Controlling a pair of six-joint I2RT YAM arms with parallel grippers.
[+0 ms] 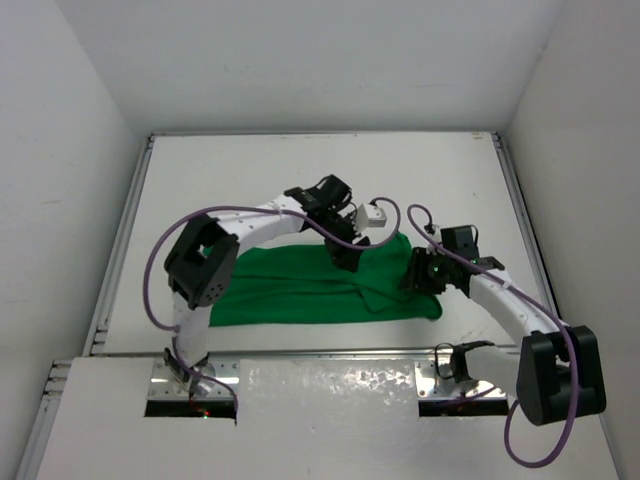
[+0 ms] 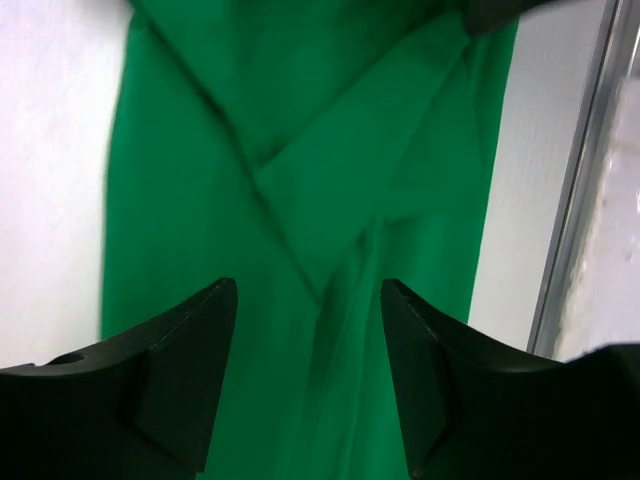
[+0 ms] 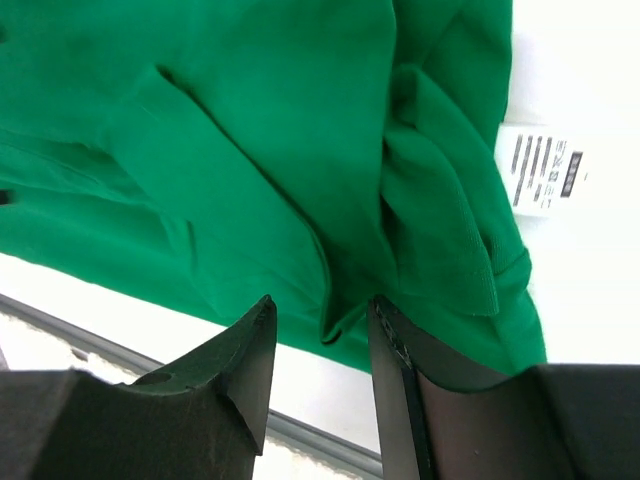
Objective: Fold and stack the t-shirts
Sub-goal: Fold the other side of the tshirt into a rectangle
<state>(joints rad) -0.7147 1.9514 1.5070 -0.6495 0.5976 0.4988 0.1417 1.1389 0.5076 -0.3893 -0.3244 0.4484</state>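
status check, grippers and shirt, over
Left gripper open, above the green t-shirt. Right gripper open, over a bunched fold at its edge. Shirt lying in a long folded strip. Nothing in the way.

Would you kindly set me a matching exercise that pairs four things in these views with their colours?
Things:
1. t-shirt
2. care label
3. cable on the left arm
4. fingers of the left gripper

Colours:
A. purple
B. black
C. bright green
D. white with dark print

Pairs: 1-C; 2-D; 3-A; 4-B
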